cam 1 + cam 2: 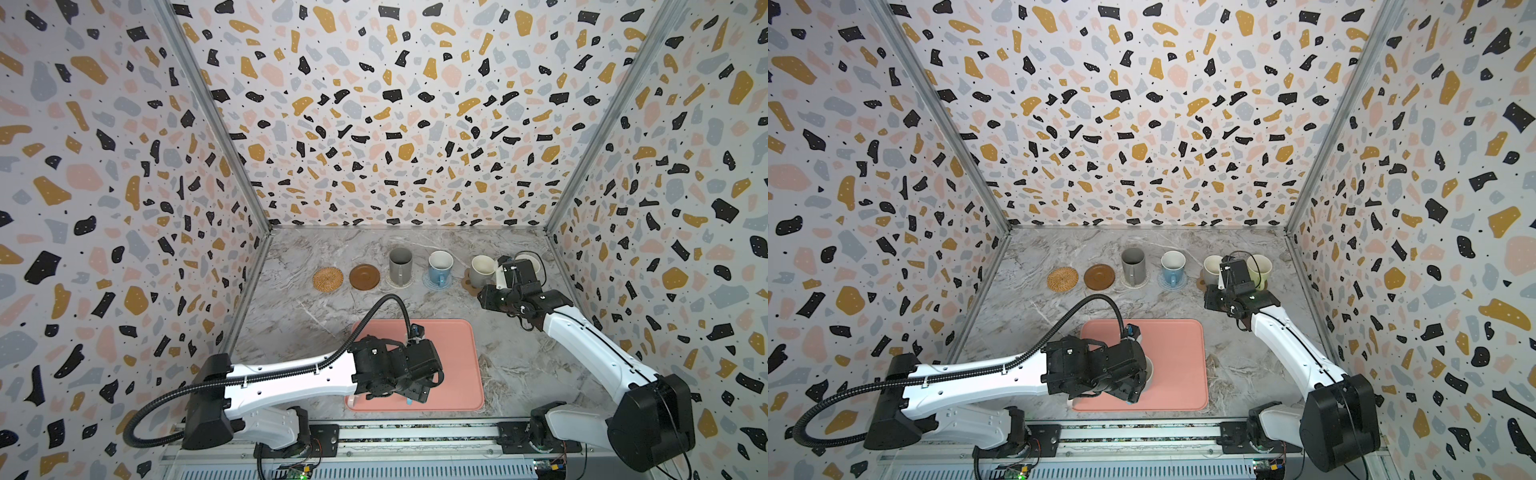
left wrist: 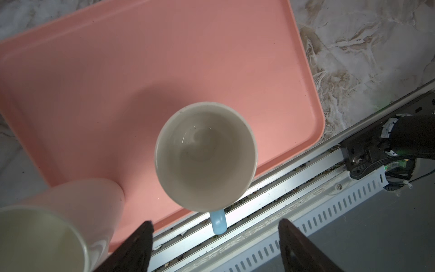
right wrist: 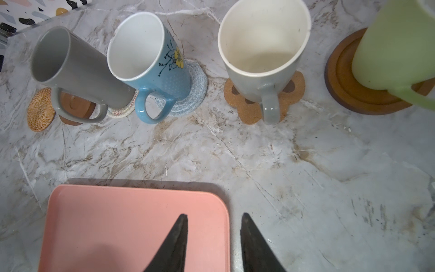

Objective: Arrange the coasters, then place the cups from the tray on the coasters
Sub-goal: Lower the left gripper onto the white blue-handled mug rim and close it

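The left hand point(image 2: 214, 221), wide open and empty, hangs over the blue-handled white ceramic cup point(image 2: 206, 155) on the salmon-pink rectangular tray point(image 1: 457, 357), lower middle in both top views. I think it is better to descend straight, centre on the handle point(image 2: 219, 223), and close slowly.

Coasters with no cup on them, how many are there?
2: the woven coaster at the row's left end, and the brown coaster right next to it. None seems hidden.

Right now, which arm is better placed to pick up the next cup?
Left. The left pincer hangs open directly over the blue-handled cup on the tray. The right pincer is empty but off near the coasters.
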